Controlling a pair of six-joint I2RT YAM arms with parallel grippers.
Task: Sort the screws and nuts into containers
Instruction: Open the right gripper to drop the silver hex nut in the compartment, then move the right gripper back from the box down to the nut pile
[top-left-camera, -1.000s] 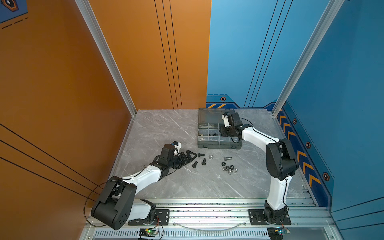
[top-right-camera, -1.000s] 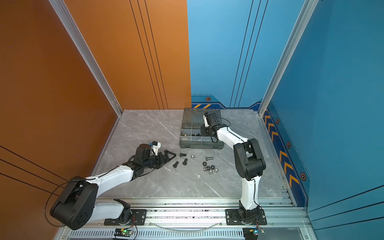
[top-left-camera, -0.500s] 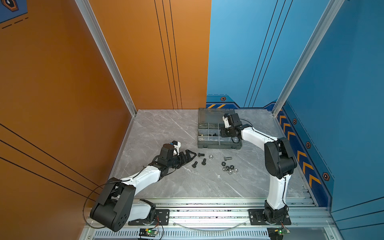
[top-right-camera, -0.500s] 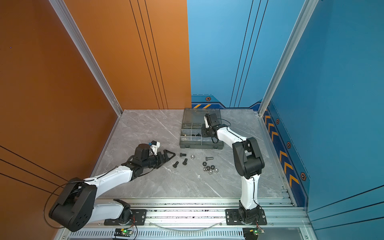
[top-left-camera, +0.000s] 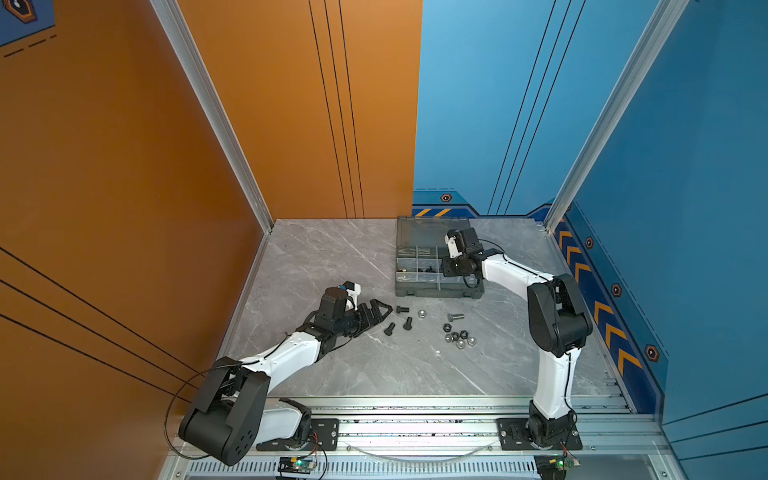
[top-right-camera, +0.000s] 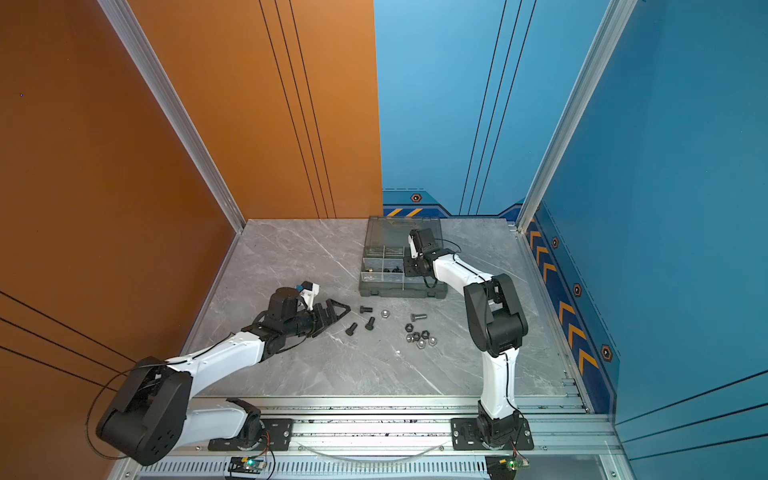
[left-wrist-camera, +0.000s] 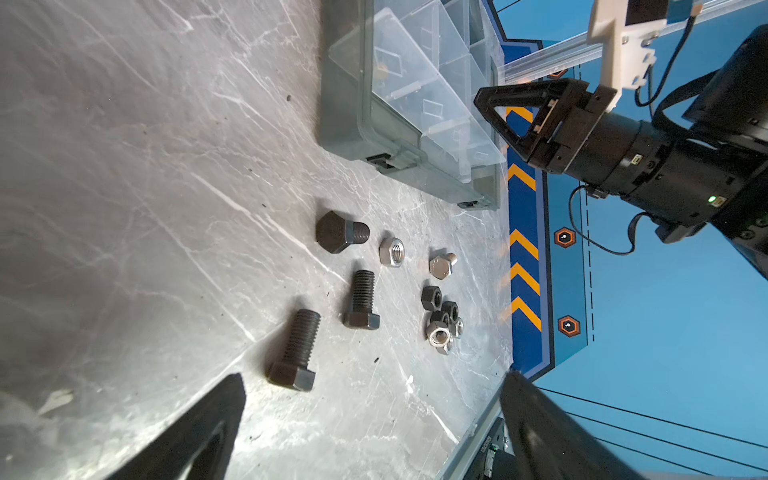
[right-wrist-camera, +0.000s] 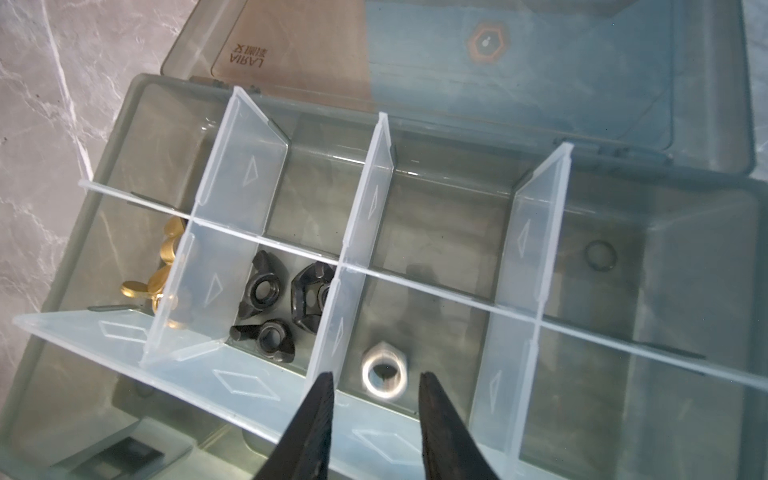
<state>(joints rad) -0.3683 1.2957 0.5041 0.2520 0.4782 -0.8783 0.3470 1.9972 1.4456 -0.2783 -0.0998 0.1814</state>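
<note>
Silver nut (right-wrist-camera: 384, 374): blurred; I see it in the organizer case (top-left-camera: 436, 291), in the compartment just right of the black winged nuts (right-wrist-camera: 266, 295).
Right gripper (right-wrist-camera: 376, 377): jaws apart above that nut.
Left gripper (left-wrist-camera: 374, 376): jaws wide apart, holding nothing, low at left.
Loose screws (left-wrist-camera: 295, 349): three black, one silver, on the tabletop (top-left-camera: 332, 257) just right of that gripper.
Loose nuts (top-left-camera: 459, 336): one between the black screws and the silver screw, the rest clustered in front of the silver screw.

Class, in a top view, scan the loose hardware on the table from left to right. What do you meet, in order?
Three black screws → lone silver nut → silver screw. The heap of nuts overlaps that screw's span, so it is omitted.
</note>
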